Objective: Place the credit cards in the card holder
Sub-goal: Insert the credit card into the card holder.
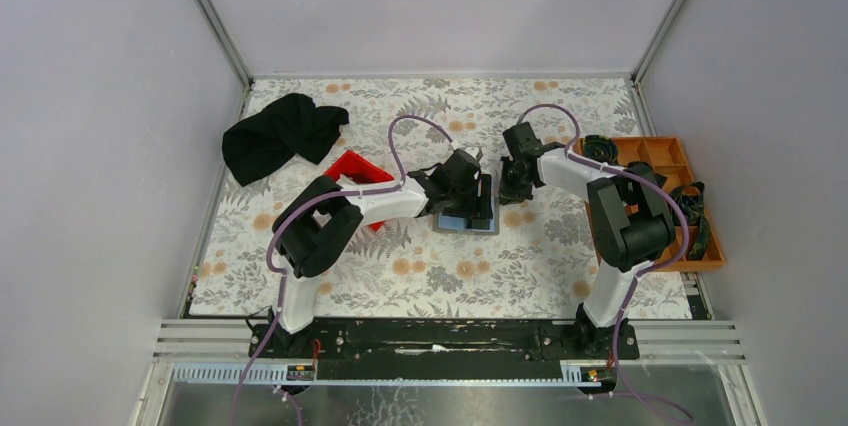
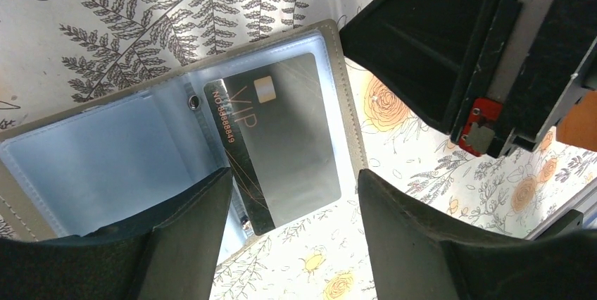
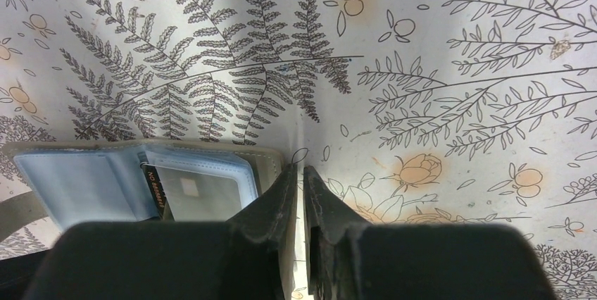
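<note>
Two arms meet mid-scene in the overhead view, both tipped down at the open card holder (image 1: 467, 223), which lies flat just near of them. The red bin (image 1: 350, 168) and black cloth (image 1: 280, 136) sit off to the left, and the orange tray (image 1: 665, 156) is at the far right. The left gripper (image 1: 480, 191) hangs right over the holder, while the right gripper (image 1: 513, 186) is at its right edge.

Over to the left wrist: a grey card (image 2: 281, 138) sits in the right-hand clear sleeve, a touch askew. The jaws are spread wide above it, gripping nothing. That looks like a let-go, card delivered.

Right wrist now: the fingers (image 3: 278, 201) are pinched almost together with nothing visible between them. They are parked against the holder's right edge, probably to steady it. No other cards are in view.
</note>
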